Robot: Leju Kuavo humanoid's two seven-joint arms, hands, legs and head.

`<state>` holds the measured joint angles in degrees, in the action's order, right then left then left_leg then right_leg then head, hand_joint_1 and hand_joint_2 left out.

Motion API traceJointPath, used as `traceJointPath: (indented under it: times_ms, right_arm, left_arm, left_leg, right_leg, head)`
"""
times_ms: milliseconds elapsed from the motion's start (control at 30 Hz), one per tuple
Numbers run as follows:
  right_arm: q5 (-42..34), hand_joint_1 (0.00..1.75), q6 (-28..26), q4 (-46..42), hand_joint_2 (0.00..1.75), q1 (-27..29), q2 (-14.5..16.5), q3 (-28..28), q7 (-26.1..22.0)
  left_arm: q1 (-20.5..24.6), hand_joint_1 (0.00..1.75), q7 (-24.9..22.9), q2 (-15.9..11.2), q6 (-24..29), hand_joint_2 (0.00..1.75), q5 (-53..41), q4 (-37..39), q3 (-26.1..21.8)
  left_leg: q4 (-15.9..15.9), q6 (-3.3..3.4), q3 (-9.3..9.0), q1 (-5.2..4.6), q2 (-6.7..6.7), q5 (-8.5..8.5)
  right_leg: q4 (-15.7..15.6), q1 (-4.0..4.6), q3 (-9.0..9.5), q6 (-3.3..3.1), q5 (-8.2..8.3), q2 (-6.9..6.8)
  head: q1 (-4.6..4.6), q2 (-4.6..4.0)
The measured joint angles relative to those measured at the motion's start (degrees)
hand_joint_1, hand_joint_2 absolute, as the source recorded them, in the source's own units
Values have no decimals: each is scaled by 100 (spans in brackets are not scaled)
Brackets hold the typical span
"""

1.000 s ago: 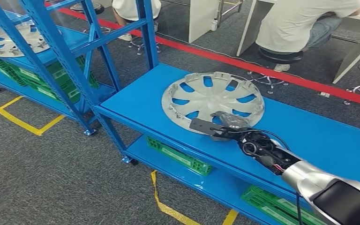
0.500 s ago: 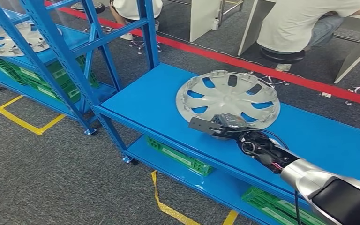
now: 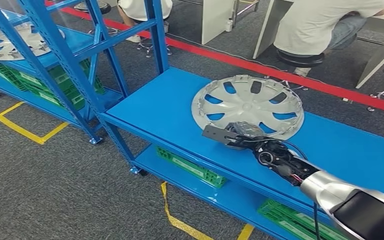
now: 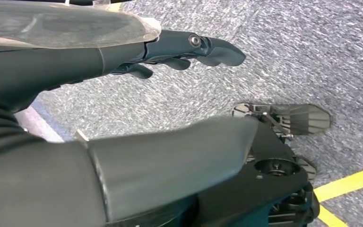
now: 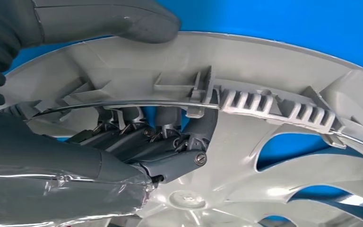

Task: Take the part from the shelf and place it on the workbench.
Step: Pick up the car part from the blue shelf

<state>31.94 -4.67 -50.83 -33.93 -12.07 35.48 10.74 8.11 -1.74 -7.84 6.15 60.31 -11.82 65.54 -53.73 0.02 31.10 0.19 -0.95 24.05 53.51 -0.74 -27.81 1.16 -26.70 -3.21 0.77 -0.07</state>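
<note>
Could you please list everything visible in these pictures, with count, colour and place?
Wheel cover: one, silver, on the blue bench, gripped at its near rim.
Second wheel cover: one, silver, on the shelf at far left.
Bench: one, blue, centre.
Shelf rack: one, blue, left.
Crates: several, green, on the lower tiers.
Floor tape: yellow on the carpet; a red strip beyond the bench.
People: two, seated, light shirts, behind.
Right hand: dark, grips the wheel cover.
Left hand: dark, above the carpet, holding nothing.
</note>
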Motion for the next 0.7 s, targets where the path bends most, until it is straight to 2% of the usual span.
traceJointPath:
  times_ms: [267,700]
  right_arm:
    - [-280,173,18,-497,175,149,0,19,-195]
    - [-480,173,191,-1827,175,500,0,162,-103]
  left_arm:
    - [-29,0,98,-3,-25,175,30,0,-22]
    - [-77,0,226,-43,71,175,121,0,-85]
  left_leg:
    - [1,-4,4,1,-5,3]
    - [7,-6,23,14,-4,3]
  right_leg:
    - [2,2,-1,0,0,5]
    - [3,16,-23,-2,-2,7]
  head:
    - [1,0]
    - [-12,0]
